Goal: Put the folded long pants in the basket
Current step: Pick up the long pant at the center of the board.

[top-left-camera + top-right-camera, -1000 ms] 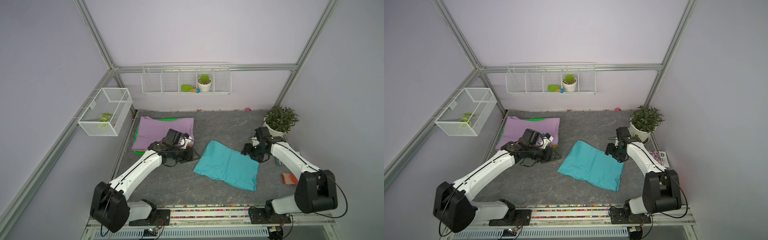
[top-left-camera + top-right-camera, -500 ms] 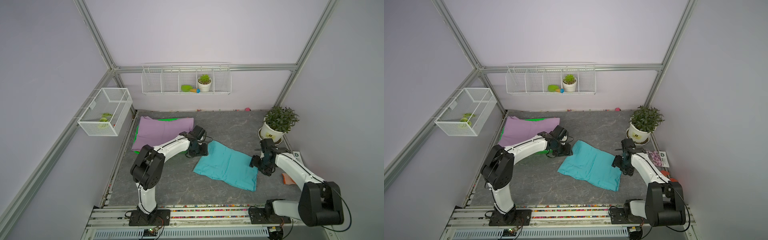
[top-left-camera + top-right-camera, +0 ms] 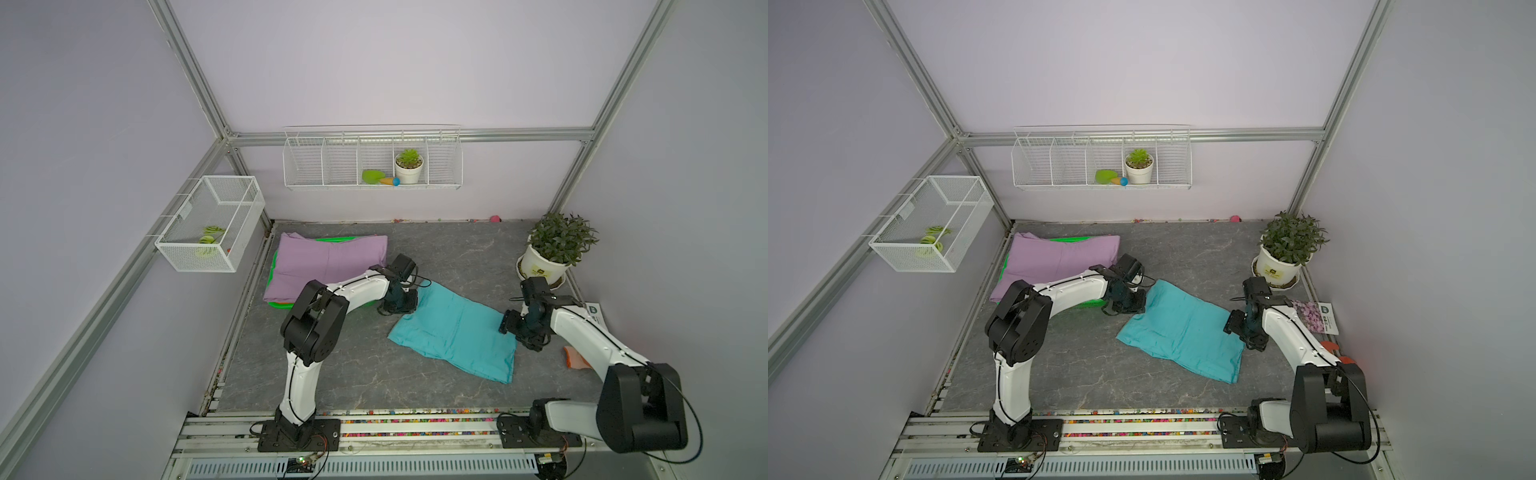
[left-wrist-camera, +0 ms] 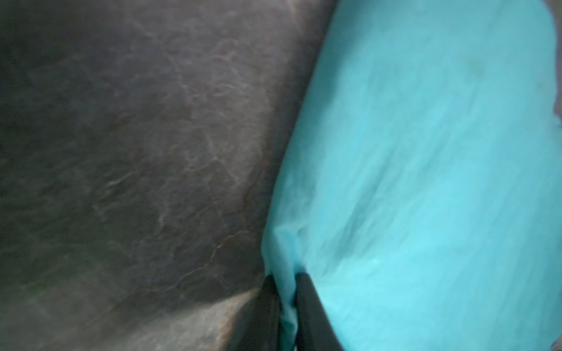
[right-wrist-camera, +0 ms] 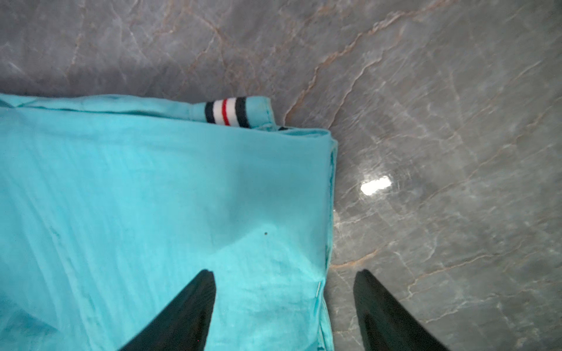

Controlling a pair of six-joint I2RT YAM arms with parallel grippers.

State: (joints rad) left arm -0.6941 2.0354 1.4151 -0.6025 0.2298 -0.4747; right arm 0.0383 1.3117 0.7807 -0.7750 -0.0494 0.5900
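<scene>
Potted plant (image 3: 559,245) on grey tabletop (image 3: 457,253), wire shelf (image 3: 324,166), white mesh basket (image 3: 199,259)

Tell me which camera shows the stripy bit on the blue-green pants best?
The right wrist view: the striped band sits close and sharp at a corner of the teal pants. In both top views the pants show, but the band is too small to see. The left wrist view shows only plain teal cloth.

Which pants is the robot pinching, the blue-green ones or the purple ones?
The teal pants: the left gripper is shut on their edge. The lilac pants lie on the green basket, with no gripper touching them.
</scene>
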